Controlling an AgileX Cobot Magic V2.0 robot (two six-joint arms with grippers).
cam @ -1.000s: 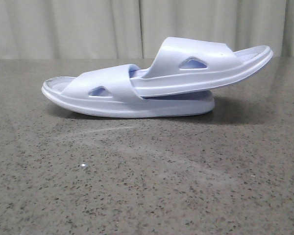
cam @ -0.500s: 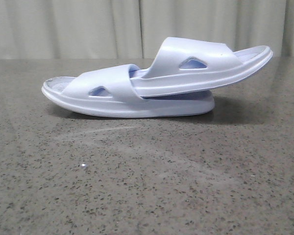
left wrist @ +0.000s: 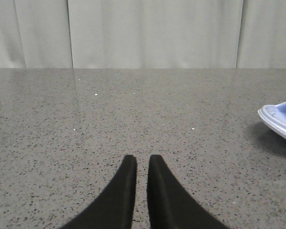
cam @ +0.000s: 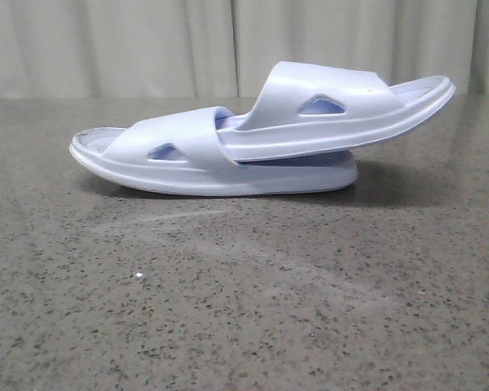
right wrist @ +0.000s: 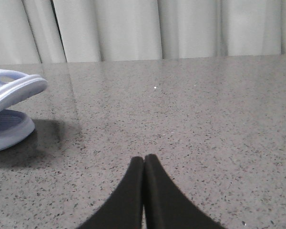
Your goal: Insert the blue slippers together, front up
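Observation:
The two blue slippers lie nested in the middle of the table in the front view. The lower slipper (cam: 187, 175) rests flat. The upper slipper (cam: 342, 114) has one end pushed under the lower one's strap and tilts up to the right. Neither gripper shows in the front view. In the left wrist view my left gripper (left wrist: 142, 160) hovers over bare table, its fingers a narrow gap apart with nothing between them, and a slipper end (left wrist: 282, 120) shows off to one side. My right gripper (right wrist: 144, 158) is shut and empty, well apart from the upper slipper's end (right wrist: 14, 90) and the lower slipper's end (right wrist: 9, 129).
The speckled grey stone table (cam: 244, 309) stretches wide around the pair. A pale curtain (cam: 147, 49) hangs behind its far edge.

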